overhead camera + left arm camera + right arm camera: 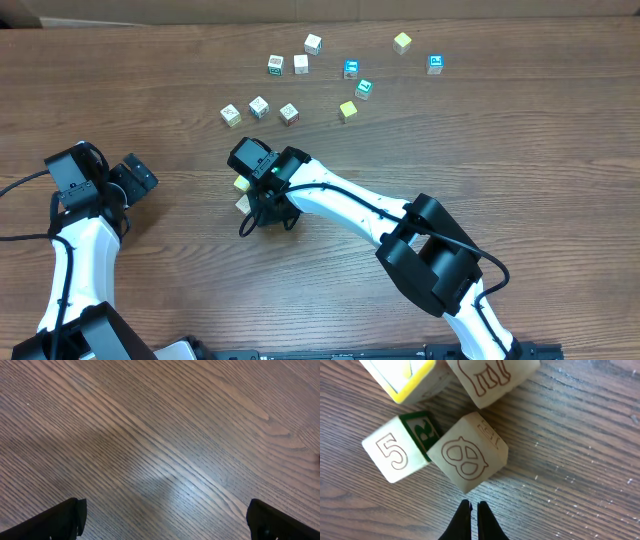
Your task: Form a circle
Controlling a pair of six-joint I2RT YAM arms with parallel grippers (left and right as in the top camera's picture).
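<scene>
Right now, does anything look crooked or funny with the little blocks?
The cube with the pretzel drawing sits twisted, one corner pointing at the shut right gripper, so it doesn't line up with the cube marked 5 beside it. Nothing looks broken or spilled.

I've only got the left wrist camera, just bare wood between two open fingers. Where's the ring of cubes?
Observer: The four-cube ring sits near the middle of the table, mostly hidden in the overhead view beneath the right arm's wrist.
Operator: What's the right gripper doing?
Observer: The right gripper is shut and empty, tips aimed at the pretzel-printed cube, a sliver apart.
Operator: Any cubes outside the ring?
Observer: Eleven loose cubes lie scattered across the far side.
</scene>
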